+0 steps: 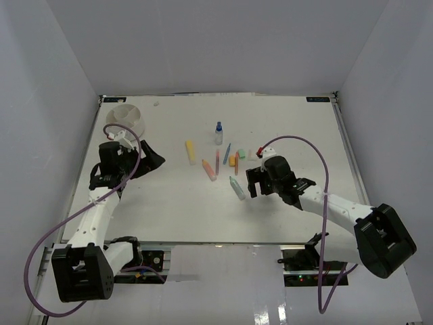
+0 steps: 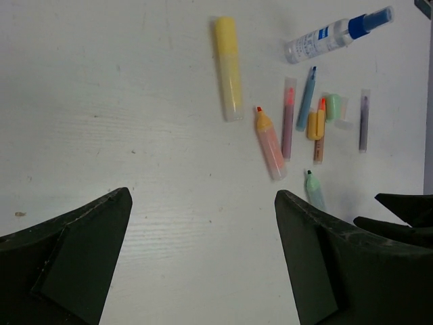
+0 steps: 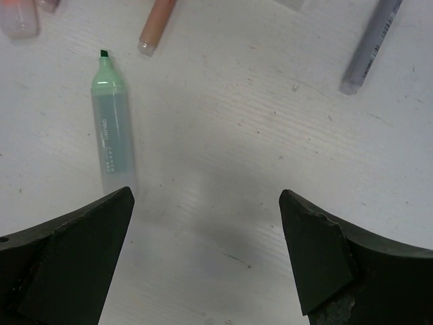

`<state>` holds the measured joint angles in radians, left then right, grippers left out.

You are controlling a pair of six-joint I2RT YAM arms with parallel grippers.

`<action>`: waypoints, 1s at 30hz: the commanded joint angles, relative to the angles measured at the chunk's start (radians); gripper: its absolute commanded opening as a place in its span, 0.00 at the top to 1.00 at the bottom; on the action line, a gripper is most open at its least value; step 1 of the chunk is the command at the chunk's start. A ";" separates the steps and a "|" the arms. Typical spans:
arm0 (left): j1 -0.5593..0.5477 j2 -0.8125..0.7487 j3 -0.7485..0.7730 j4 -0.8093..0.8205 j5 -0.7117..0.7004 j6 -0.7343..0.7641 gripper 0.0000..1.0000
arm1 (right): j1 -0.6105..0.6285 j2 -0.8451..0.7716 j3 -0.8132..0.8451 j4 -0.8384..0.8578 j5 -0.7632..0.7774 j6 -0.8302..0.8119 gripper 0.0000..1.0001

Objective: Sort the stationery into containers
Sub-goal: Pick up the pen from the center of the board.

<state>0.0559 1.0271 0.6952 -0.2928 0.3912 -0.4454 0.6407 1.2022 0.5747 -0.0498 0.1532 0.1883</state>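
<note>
Two tools, left tool point(image 2: 203, 203) spread wide, empty, right tool point(image 3: 206, 203) spread wide, empty, beside teal marker point(image 3: 111, 128)

Robot lab test cell. Flat white table point(image 1: 169, 217) boxed in by plain pale panel walls point(image 1: 203, 47). White-and-black jointed left robot arm point(image 1: 95, 217) and matching right robot arm point(image 1: 335, 206) bolted at the near edge, loose purple cables point(image 1: 298, 138) looping off both. Props: coloured markers point(image 1: 210, 169) scattered mid-table.
</note>
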 commanded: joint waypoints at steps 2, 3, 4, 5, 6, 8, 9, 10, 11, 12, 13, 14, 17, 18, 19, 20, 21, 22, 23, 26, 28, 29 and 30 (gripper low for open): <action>-0.002 -0.002 -0.017 -0.020 -0.006 0.017 0.02 | -0.013 0.043 0.051 0.001 0.058 0.017 0.05; -0.002 -0.001 -0.020 -0.014 0.000 0.019 0.02 | -0.021 0.057 0.056 0.002 0.068 0.026 0.04; -0.002 -0.002 -0.028 -0.014 0.005 0.019 0.02 | -0.045 0.063 0.059 0.004 0.069 0.036 0.00; -0.002 -0.001 -0.031 -0.012 0.005 0.017 0.02 | -0.062 0.080 0.060 0.002 0.068 0.045 0.00; -0.002 -0.005 -0.036 -0.009 0.008 0.016 0.02 | -0.079 0.088 0.071 0.002 0.062 0.062 0.02; -0.002 -0.010 -0.049 -0.005 -0.008 0.002 0.02 | -0.122 0.112 0.085 0.007 0.077 0.071 0.06; -0.002 -0.010 -0.051 -0.005 -0.011 0.002 0.03 | -0.134 0.126 0.094 0.007 0.097 0.073 0.07; -0.002 -0.012 -0.051 -0.005 -0.012 0.004 0.03 | -0.160 0.138 0.120 0.007 0.098 0.069 0.08; -0.002 -0.012 -0.052 -0.005 -0.015 0.005 0.03 | -0.174 0.170 0.135 0.007 0.098 0.068 0.09; -0.002 -0.013 -0.053 -0.006 -0.018 0.008 0.04 | -0.197 0.187 0.167 0.005 0.086 0.065 0.10; -0.002 -0.018 -0.053 -0.006 -0.025 0.011 0.04 | -0.208 0.201 0.183 0.005 0.079 0.065 0.11; -0.002 -0.021 -0.053 -0.008 -0.026 0.017 0.04 | -0.216 0.229 0.197 0.005 0.072 0.065 0.11; -0.002 -0.030 -0.056 -0.008 -0.032 0.017 0.04 | -0.230 0.273 0.241 0.007 0.074 0.065 0.12; -0.002 -0.033 -0.057 -0.008 -0.034 0.017 0.04 | -0.231 0.284 0.249 0.008 0.078 0.065 0.12; -0.002 -0.033 -0.059 -0.008 -0.034 0.016 0.04 | -0.230 0.295 0.255 0.011 0.078 0.065 0.13; -0.002 -0.032 -0.056 -0.006 -0.032 0.014 0.04 | -0.231 0.318 0.267 0.013 0.078 0.063 0.13; -0.002 -0.030 -0.056 -0.006 -0.031 0.013 0.04 | -0.231 0.332 0.274 0.011 0.082 0.065 0.16; -0.002 -0.027 -0.056 -0.006 -0.028 0.013 0.04 | -0.230 0.352 0.283 0.011 0.082 0.063 0.18; -0.002 -0.024 -0.054 -0.008 -0.023 0.013 0.04 | -0.230 0.359 0.286 0.013 0.086 0.065 0.18; -0.002 -0.022 -0.054 -0.006 -0.014 0.011 0.04 | -0.233 0.391 0.290 0.027 0.097 0.072 0.24; -0.002 -0.022 -0.054 -0.005 -0.011 0.010 0.04 | -0.231 0.417 0.298 0.027 0.106 0.074 0.26; -0.002 -0.022 -0.056 -0.005 -0.009 0.010 0.04 | -0.233 0.427 0.307 0.025 0.111 0.074 0.26; -0.002 -0.021 -0.056 -0.005 -0.009 0.008 0.04 | -0.237 0.436 0.312 0.027 0.111 0.077 0.29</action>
<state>0.0559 1.0191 0.6437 -0.3069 0.3733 -0.4412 0.4118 1.6188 0.8356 -0.0525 0.2340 0.2543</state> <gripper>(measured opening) 0.963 0.720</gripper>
